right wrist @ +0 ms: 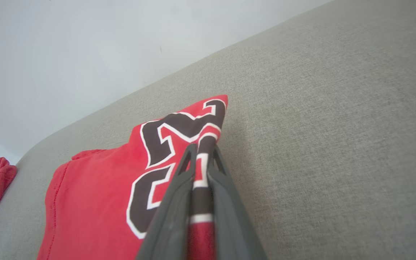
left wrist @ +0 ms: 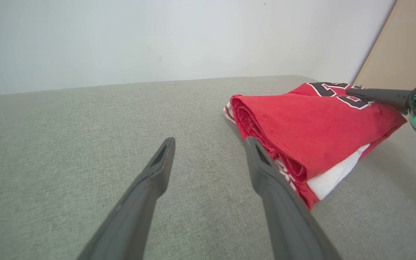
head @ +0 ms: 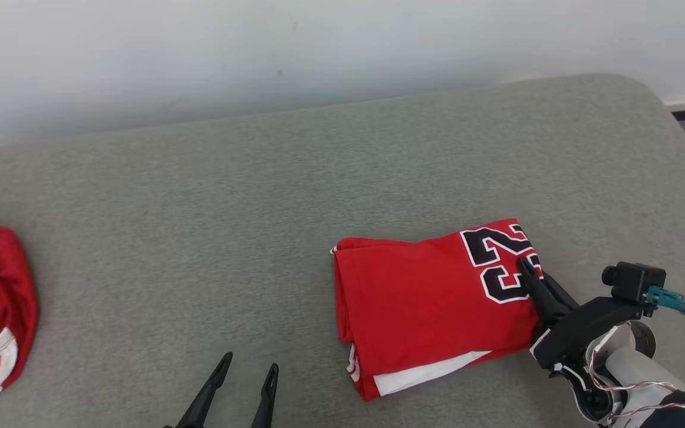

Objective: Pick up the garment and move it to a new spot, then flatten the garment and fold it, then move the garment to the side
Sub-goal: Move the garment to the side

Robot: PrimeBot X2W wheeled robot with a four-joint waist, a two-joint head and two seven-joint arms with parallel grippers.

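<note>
The garment (head: 431, 297) is lying folded on the right of the grey surface (head: 200, 196), so flattening and folding are looking done. The right gripper (head: 528, 266) is pinching its right edge by the number print, fingers closed on cloth. The left gripper (head: 249, 364) is hovering to the garment's left, fingers spread and holding nothing. Moving the garment aside is looking like what remains.

Red jersey (head: 426, 297) — folded, lower right of head view.
Flat rectangular stack on grey cushion (head: 200, 208); black white-edged number at its right end, white trim showing along lower edge.
</note>
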